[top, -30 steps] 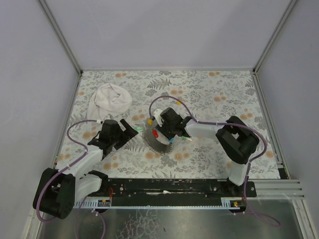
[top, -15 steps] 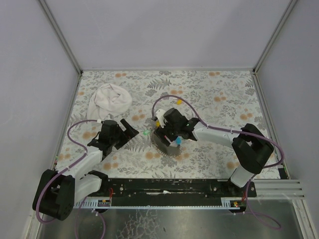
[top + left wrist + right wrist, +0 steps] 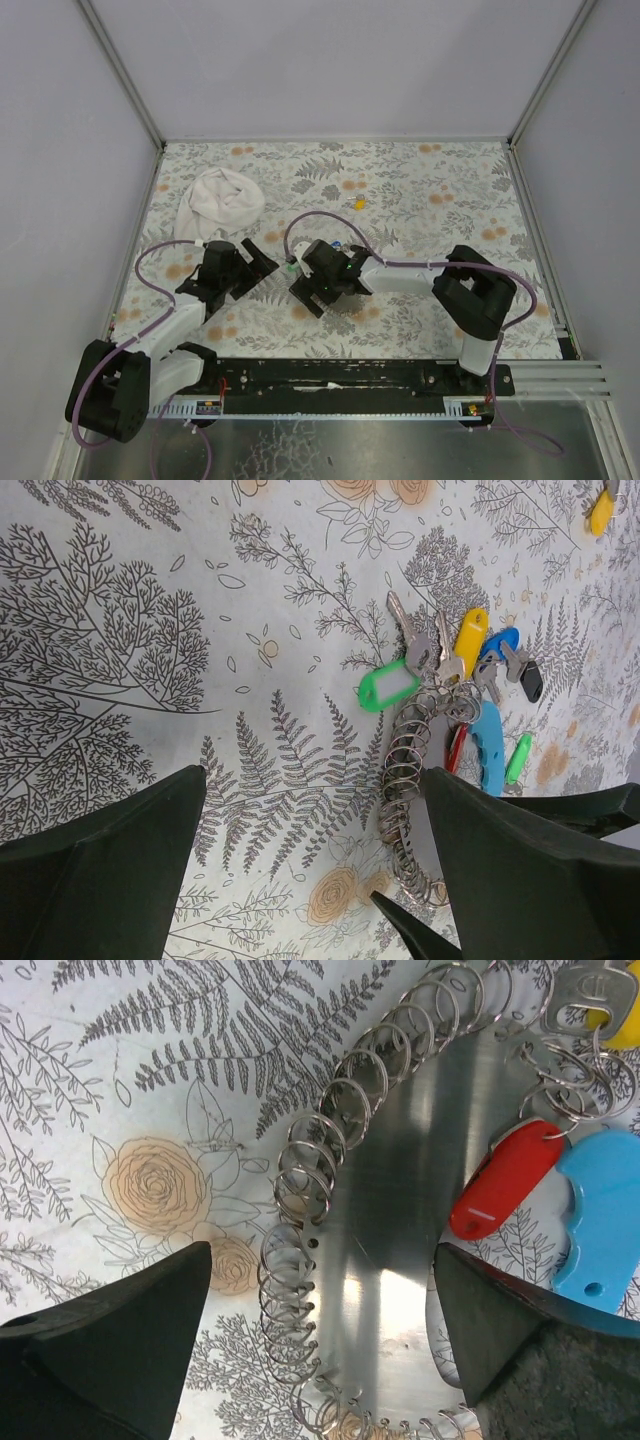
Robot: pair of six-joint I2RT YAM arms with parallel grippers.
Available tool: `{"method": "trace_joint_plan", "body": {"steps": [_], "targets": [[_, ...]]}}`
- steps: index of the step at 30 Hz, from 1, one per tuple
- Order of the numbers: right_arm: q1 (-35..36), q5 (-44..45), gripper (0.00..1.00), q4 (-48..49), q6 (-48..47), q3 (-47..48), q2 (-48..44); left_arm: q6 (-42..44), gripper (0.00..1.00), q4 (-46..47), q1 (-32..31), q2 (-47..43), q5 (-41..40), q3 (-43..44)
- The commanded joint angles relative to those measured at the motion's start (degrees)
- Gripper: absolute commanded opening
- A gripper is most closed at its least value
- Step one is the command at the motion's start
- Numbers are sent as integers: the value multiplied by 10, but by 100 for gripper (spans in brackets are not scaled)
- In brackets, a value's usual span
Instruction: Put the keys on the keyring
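Four keys: green key, yellow key, blue key and black key bunched at the ring end of the keyring; they look threaded on, cannot confirm each.
keyring: flat on the table between the arms, coil curved, light-blue piece and red bit just beside it.
stray yellow piece: well apart, further back; cannot tell if it is a key.
left gripper: fingers wide apart, empty, near the bunch.
right gripper: fingers apart above the coil, gripping nothing.
progress: judged nearly done; the stray is maybe what is left.
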Motion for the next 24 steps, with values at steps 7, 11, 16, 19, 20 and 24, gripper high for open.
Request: {"method": "trace_joint_plan", "body": {"steps": [7,11,16,19,20,24], "targets": [[30,102,81,-64,18,41,41,5,90,30,0,5,6,-3],[32,108,58,-66,12,31,29,6,90,34,0,6,10,-2],[32,102,37,-43,-11,3,-14,6,90,51,-1,15,39,-1],[32,89,37,-13,-34,-20,-48,6,89,72,-3,25,74,-1],[32,78,37,-3,-44,-28,-59,5,89,79,-4,30,86,0],[32,52,37,43,-66,-64,-103,0,84,111,-16,53,133,6]]}}
